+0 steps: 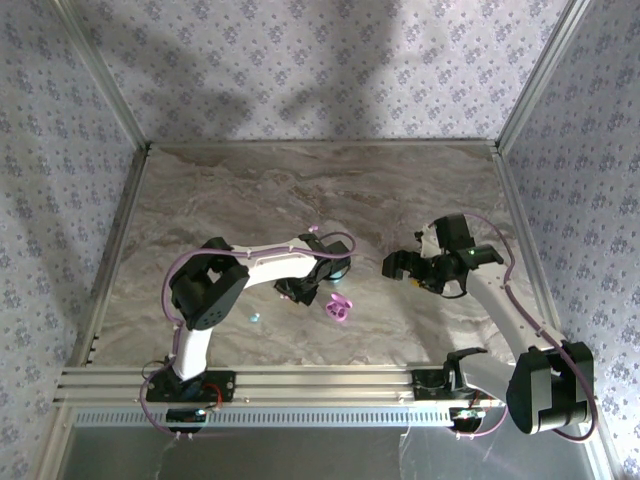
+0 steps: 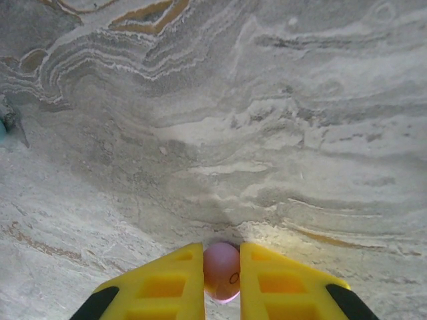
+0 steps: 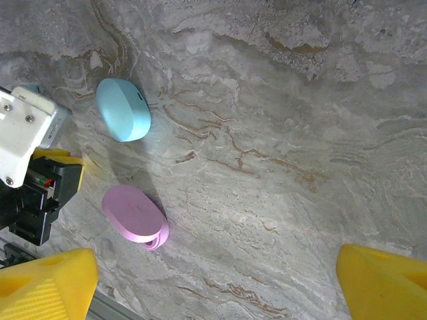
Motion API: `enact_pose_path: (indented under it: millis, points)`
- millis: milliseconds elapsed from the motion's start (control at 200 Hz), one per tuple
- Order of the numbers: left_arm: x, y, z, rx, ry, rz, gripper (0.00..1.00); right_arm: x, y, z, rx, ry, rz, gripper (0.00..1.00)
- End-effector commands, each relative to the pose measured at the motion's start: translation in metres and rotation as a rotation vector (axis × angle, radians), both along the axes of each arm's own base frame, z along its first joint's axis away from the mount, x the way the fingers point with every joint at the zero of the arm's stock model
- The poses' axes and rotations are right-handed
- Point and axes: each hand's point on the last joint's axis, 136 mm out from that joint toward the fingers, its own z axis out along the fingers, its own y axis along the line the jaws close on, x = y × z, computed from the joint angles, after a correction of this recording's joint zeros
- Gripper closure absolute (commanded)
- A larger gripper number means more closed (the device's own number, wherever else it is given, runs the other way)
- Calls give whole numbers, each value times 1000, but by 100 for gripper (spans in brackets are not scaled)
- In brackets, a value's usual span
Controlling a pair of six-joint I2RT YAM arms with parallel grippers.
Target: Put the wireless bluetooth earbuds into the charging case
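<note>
The left gripper (image 2: 221,248) is clenched on a pink earbud (image 2: 221,273). Both yellow fingers (image 2: 167,287) press against its sides, and it sits between their tips just over the marble table (image 2: 267,133).

The right gripper (image 3: 213,267) is spread wide, grasping nothing and touching nothing, with bare marble between its fingers.

In the right wrist view two charging cases lie beyond the finger at the left edge. The nearer is a pink case (image 3: 133,217); its lid stands wide open, and its contents cannot be made out. Farther on, apart from it, lies a blue case (image 3: 123,110), closed.

From above, the pink case (image 1: 340,308) lies just beside the left gripper (image 1: 300,290), between it and the right gripper (image 1: 400,265). The blue case (image 1: 340,268) lies just past the left gripper. One tiny blue earbud (image 1: 254,317) lies loose on the table on the left gripper's other side, well away from both cases.

Counted: two cases, three earbuds.
</note>
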Motion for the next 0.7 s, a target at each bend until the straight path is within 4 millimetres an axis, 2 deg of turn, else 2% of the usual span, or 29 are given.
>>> enact_pose_path:
  millis: [0,290,475,595,700]
  points:
    - [-6,-1,12,-26,-5,2,84,-6,-2,0,1,11,11,6]
    - [-11,-36,49,-347,2,-31,83,-7,-2,-1,2,12,13,6]
    - [-24,-60,69,-582,65,-102,83,-6,-2,-1,1,9,13,6]
    - [-33,-72,75,-672,101,-159,83,-6,-2,-2,0,10,11,6]
    - [-40,-74,70,-693,135,-177,83,-6,-2,-2,-1,12,12,6]
